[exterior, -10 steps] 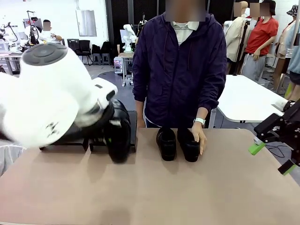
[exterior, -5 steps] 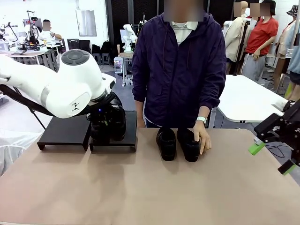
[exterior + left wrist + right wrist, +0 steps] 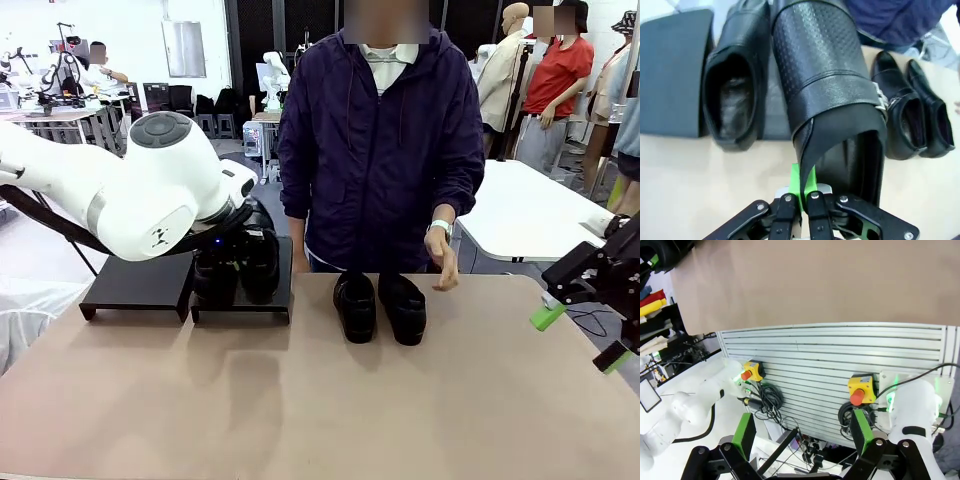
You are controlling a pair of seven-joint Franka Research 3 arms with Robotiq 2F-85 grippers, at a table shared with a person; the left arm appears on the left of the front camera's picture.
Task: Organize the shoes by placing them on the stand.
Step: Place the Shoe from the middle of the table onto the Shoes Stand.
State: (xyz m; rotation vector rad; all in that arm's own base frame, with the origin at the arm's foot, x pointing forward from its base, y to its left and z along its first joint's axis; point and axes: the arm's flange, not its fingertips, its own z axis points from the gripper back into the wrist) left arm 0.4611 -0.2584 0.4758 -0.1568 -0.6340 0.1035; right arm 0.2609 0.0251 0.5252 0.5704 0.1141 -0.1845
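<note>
My left gripper [image 3: 801,182] is shut on the heel rim of a glossy black shoe [image 3: 827,90], holding it over the right tray of the stand [image 3: 240,303]. A second shoe [image 3: 735,95] lies on that tray just beside it. The left tray [image 3: 135,285] is bare. The other pair of shoes [image 3: 355,305] [image 3: 405,307] stands side by side on the table in front of the person. My right gripper [image 3: 578,338] hangs open past the table's right edge, holding nothing.
The person stands at the far side, one hand [image 3: 443,262] raised just above the right shoe of the table pair. My left arm's white body [image 3: 150,195] looms over the stand. The brown tabletop [image 3: 320,400] is bare in front.
My left arm has drawn back and carried the shoe over the right tray, beside the other one. The person's hand has lifted off the shoe on the table. The right arm has stayed still.
</note>
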